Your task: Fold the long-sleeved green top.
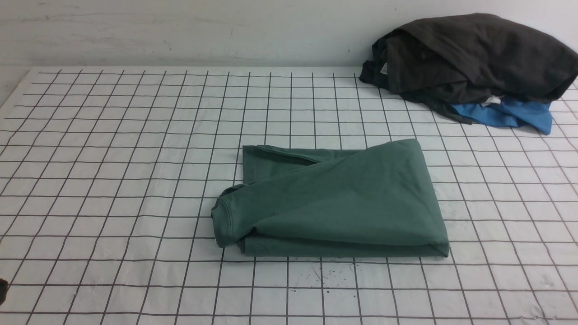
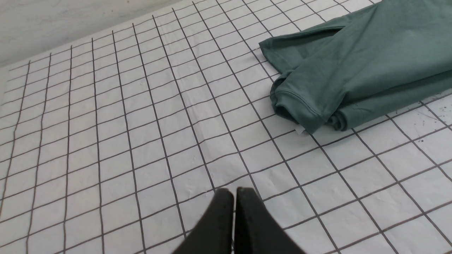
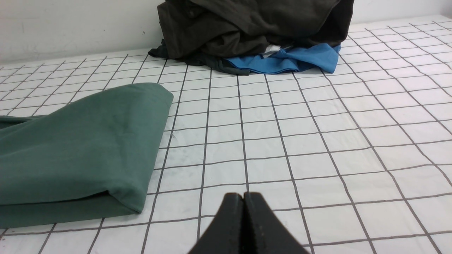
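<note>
Several layers already: the top point(image 1: 334, 198) lies folded into a compact stack, near side of the dark heap point(image 1: 474, 58), collar poking out left. My left gripper point(image 2: 235, 192) and right gripper point(image 3: 243, 195) hang off it, jaws pressed together, empty. I'd call it nearly done, maybe a tidy-up.

— What lay on the work surface?

— A white cloth point(image 1: 113, 180) ruled with a dark grid covered the table, creased in places, with a few small dark specks near the front middle.

— And at the far right?

— A heap of dark grey-black garments point(image 1: 474, 54) sat against the pale wall point(image 1: 180, 31). A bright blue garment point(image 1: 510, 115) stuck out from under the heap's near edge, with a small white scrap showing between them.
</note>
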{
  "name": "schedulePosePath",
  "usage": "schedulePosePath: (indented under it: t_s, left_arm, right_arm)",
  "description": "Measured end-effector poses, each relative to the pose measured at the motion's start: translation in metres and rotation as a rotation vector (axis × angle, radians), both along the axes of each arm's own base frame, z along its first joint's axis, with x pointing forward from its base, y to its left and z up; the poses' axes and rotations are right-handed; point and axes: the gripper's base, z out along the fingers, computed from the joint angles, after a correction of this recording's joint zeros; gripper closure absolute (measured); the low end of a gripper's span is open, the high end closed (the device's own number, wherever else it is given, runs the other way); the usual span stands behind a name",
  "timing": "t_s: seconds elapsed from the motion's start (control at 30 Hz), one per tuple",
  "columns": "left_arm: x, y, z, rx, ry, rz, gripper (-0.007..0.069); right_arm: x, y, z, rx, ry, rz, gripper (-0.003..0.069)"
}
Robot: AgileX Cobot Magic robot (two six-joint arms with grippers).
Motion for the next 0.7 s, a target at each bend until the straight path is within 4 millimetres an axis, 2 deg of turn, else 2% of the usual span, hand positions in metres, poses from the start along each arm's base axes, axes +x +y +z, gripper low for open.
schedulePosePath:
  t_s: [0.47,0.57,0.7]
  left_arm:
    - [0.002,-0.001,-0.005,-0.024,-0.032,0.009,0.0631]
    - [0.004,0.000,-0.016,-0.093,-0.152,0.067,0.0631]
    - [0.006,0.007,-0.043,-0.131,-0.295,0.191,0.0631]
  right_arm:
    - [0.000,0.000,0.000,0.000,0.000,0.000,0.0673]
    - [0.000,0.000,0.000,0.001,0.000,0.000,0.0673]
    - [0.000,0.000,0.000,0.001,0.000,0.000,0.0673]
